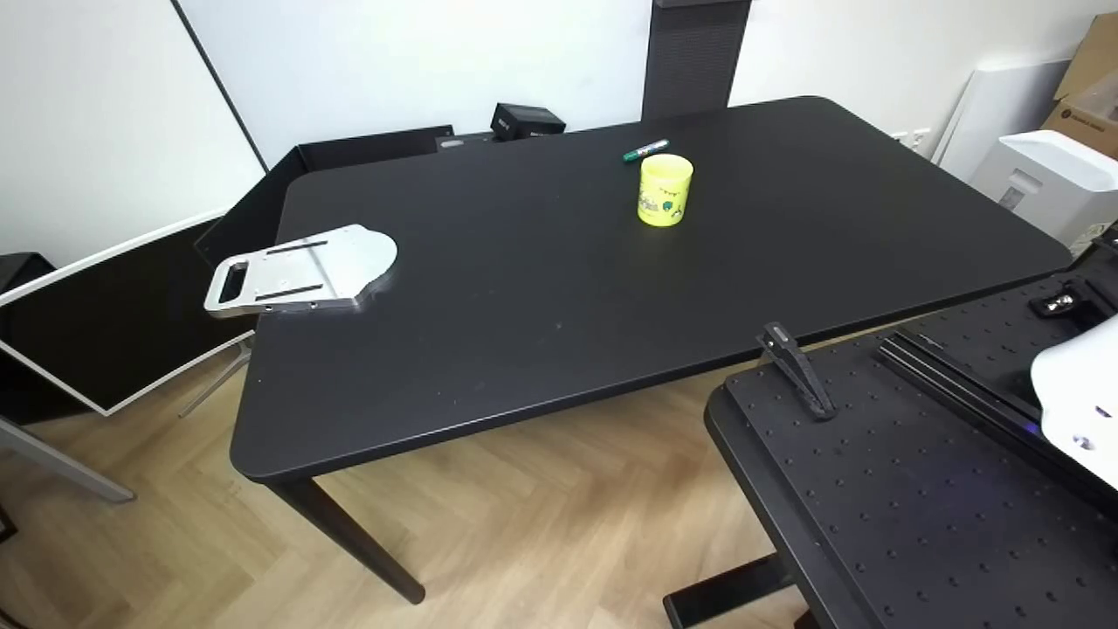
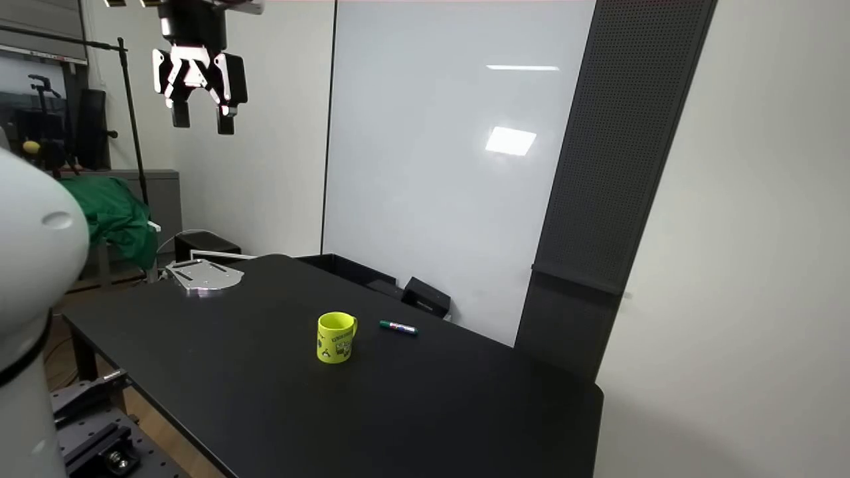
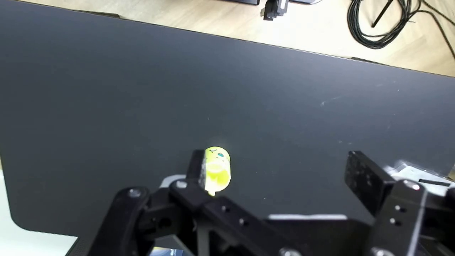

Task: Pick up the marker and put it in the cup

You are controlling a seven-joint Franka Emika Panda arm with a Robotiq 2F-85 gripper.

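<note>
One marker (image 2: 398, 328) is lying near the cup (image 2: 334, 345), its long axis pointing roughly at the metal plate (image 1: 306, 269), while the gripper (image 2: 203, 119) is hanging empty, spread wide.

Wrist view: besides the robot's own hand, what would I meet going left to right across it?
White panel at lower left → blue-and-yellow thing cut off at the bottom → yellow cup → small black object at the top edge → pale flat plate at the right.

in an exterior view, a robot's gripper (image 2: 203, 121) points downward, spread wide, its white arm (image 2: 33, 252) partly showing.
</note>
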